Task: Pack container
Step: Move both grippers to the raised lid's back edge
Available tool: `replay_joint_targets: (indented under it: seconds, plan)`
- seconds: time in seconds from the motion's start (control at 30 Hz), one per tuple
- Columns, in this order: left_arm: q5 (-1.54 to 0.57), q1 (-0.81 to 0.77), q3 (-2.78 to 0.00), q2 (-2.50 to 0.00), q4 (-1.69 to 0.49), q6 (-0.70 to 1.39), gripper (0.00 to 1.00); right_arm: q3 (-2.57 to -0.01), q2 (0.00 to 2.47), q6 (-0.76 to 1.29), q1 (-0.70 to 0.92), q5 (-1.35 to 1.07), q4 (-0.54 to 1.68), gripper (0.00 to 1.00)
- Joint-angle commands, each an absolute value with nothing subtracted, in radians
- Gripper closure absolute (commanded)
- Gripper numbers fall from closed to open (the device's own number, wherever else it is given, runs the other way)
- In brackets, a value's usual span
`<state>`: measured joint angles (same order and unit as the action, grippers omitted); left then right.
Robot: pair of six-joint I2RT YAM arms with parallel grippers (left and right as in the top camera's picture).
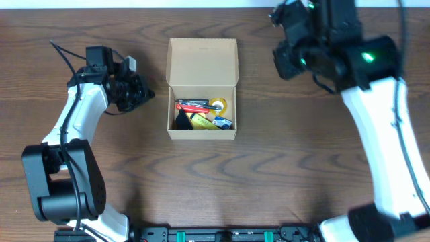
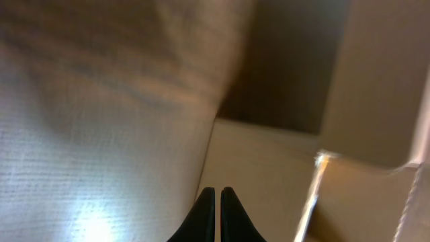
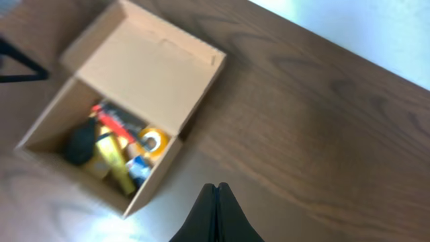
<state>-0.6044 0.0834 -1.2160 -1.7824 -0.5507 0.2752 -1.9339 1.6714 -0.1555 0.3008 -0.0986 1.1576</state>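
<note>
The container (image 1: 201, 64) is a tan cardboard box at the table's middle, its flap lid folded back. Inside lie red pens (image 1: 191, 105), a yellow tape roll (image 1: 218, 105), a black item (image 1: 182, 120) and a blue item (image 1: 224, 123). My left gripper (image 1: 148, 95) is shut and empty just left of the box; in its wrist view the shut fingertips (image 2: 217, 193) point at a blurred cardboard wall (image 2: 269, 168). My right gripper (image 3: 215, 187) is shut on nothing, raised above bare table to the right of the container (image 3: 144, 64), whose tape roll (image 3: 153, 142) shows.
Dark wood table (image 1: 302, 168) surrounds the box. The left arm's base (image 1: 147, 234) stands at the front left, and the right arm (image 1: 390, 134) runs along the right side. A pale strip (image 3: 363, 27) borders the table's far edge.
</note>
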Motion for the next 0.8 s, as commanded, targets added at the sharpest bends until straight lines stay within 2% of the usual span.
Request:
replay_joint_targets:
  seconds: [0.0, 0.13, 0.43, 0.57, 0.77]
  plan:
    - [-0.654, 0.086, -1.212, -1.798, -0.493, 0.395, 0.94, -1.935, 1.747, -0.134, 0.274, -0.068, 1.123, 0.99]
    - [-0.655, 0.086, -1.212, -1.798, -0.387, 0.41, 0.94, -1.935, 1.828, -0.127, 0.241, -0.156, 1.089, 0.98]
    - [-0.675, 0.132, -1.239, -1.846, -0.12, 0.571, 0.94, -1.935, 1.974, 0.045, 0.114, -0.395, 1.01, 0.98]
    - [-0.751, 0.139, -1.364, -1.969, -0.143, 0.58, 0.95, -1.935, 2.035, 0.12, 0.08, -0.461, 0.956, 0.99]
    - [-0.812, 0.139, -1.607, -2.188, -0.313, 0.591, 0.94, -1.935, 2.153, 0.187, 0.077, -0.532, 0.907, 0.98]
